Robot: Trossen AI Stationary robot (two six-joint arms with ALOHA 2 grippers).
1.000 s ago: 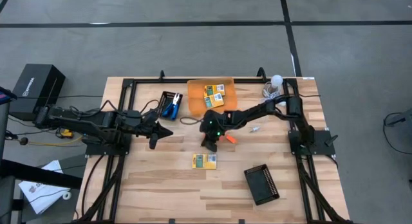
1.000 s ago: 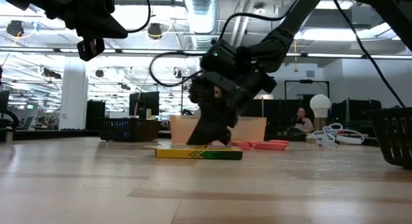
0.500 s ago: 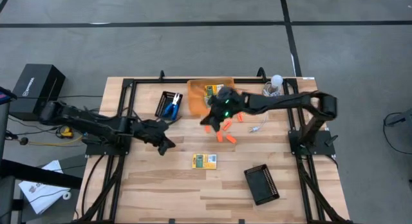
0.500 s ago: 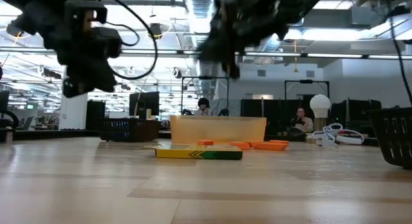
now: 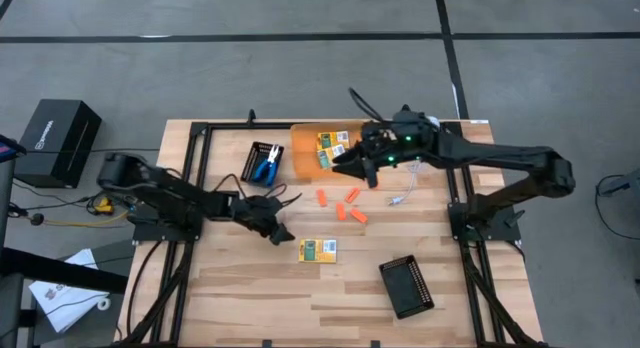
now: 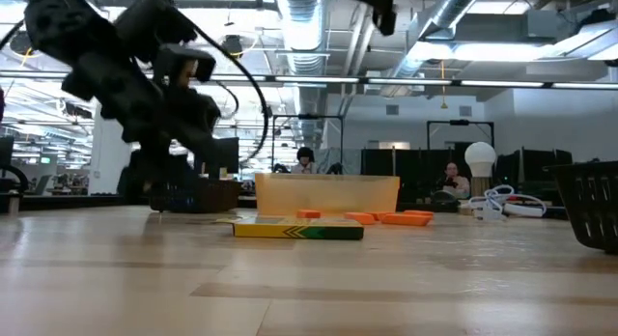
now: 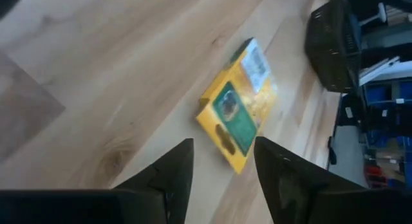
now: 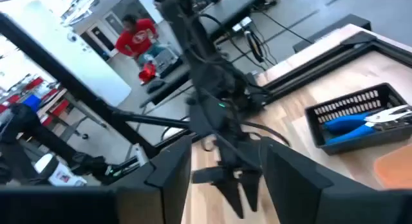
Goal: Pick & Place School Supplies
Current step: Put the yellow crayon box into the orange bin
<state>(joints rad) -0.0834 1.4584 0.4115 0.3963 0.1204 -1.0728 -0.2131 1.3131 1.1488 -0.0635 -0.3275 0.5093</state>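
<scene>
A yellow-and-green crayon box lies flat on the wooden table. My left gripper hangs low just left of it, open, slanting down toward the box, which lies ahead of the fingertips, untouched. Several short orange sticks lie loose on the table mid-right. Two more crayon boxes lie in the orange tray at the far edge. My right gripper is high above that tray's near side, open with nothing between its fingers. Blue-handled pliers lie in a small black tray.
A black ridged tray sits near the front right. A white cable with a round bulb lies at the far right corner. Black frame rails run along the table's left, right and far sides. Bare wood lies along the near edge.
My right gripper has risen from the table beside the orange sticks and gone toward the far edge, above the orange tray. Several sticks now show where it stood. My left gripper has sunk and gone toward the right and near edges, close to the crayon box.
</scene>
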